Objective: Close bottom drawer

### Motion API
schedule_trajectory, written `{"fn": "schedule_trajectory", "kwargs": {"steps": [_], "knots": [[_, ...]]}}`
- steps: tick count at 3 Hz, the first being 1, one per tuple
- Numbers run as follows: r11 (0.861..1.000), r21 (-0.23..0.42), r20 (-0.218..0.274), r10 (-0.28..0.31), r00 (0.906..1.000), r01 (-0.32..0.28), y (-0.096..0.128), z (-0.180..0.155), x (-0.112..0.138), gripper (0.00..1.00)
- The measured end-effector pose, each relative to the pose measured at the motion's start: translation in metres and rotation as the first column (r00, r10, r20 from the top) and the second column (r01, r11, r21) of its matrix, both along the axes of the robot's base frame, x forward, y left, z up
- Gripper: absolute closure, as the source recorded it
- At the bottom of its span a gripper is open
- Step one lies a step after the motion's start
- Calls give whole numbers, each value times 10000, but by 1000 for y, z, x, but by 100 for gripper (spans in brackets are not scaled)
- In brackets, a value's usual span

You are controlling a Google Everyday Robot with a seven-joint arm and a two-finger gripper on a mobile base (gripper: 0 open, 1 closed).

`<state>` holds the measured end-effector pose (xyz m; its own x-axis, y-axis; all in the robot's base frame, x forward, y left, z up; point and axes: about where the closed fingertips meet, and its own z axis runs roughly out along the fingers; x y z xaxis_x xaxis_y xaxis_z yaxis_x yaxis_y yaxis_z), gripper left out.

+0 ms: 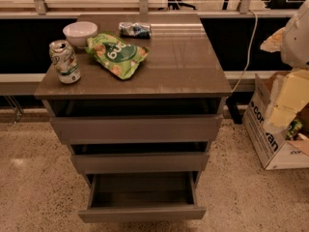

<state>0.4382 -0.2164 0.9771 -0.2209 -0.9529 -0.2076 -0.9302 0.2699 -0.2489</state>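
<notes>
Drawer at bottom (142, 212) juts open, front likely unpushed as gripper sits at right edge, grip state not tellable.

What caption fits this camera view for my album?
Bottom drawer pulled open; can, bowl and snack bag on the cabinet; tool at right edge.

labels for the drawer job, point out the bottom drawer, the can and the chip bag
bottom drawer (142, 212), camera view, middle of its pulled-out front panel
can (64, 62), camera view, its side
chip bag (117, 54), camera view, middle of its green face
gripper: camera view, white shape (297, 33) at right edge
</notes>
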Motion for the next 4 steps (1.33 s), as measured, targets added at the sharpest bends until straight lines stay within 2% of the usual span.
{"fn": "schedule_trajectory", "kwargs": {"steps": [1,2,3,4], "knots": [[10000,0,2,0,10000,0,0,0,0,0],[9962,813,-134,323,9994,-311,19,-27,4,0],[9598,2625,-303,1116,9933,-999,96,-92,-8,0],[9598,2538,-270,1310,9910,-1199,109,-102,-9,0]]}}
